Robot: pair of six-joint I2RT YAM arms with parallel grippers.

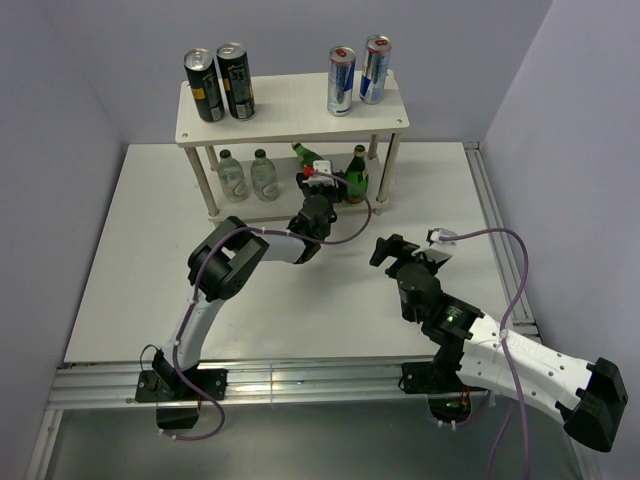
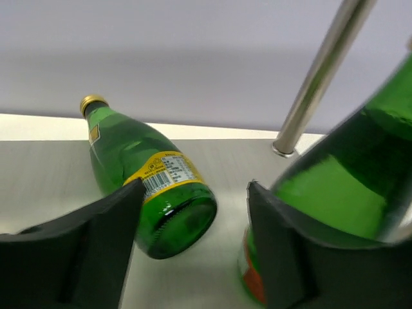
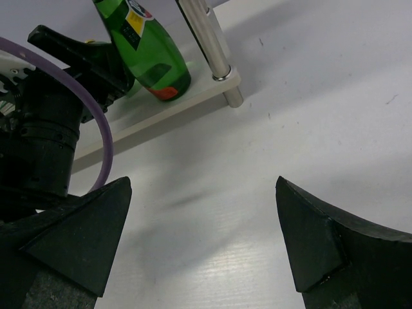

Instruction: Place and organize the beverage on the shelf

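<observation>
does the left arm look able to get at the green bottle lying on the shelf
Probably yes: its jaws are open right before the lying bottle, nothing between; the standing green bottle crowds their right.

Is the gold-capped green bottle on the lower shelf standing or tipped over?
Tipped over: the green bottle lies on its side on the lower board, base facing the camera.

Cans (image 1: 205,88) atop shelf (image 1: 290,105), bottles (image 1: 232,175) below

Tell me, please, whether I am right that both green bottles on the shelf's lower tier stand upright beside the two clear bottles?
Not quite: one green bottle stands upright, but the other green bottle lies on its side, as the left wrist view shows. Both are on the shelf's lower tier beside the two clear bottles.
</observation>
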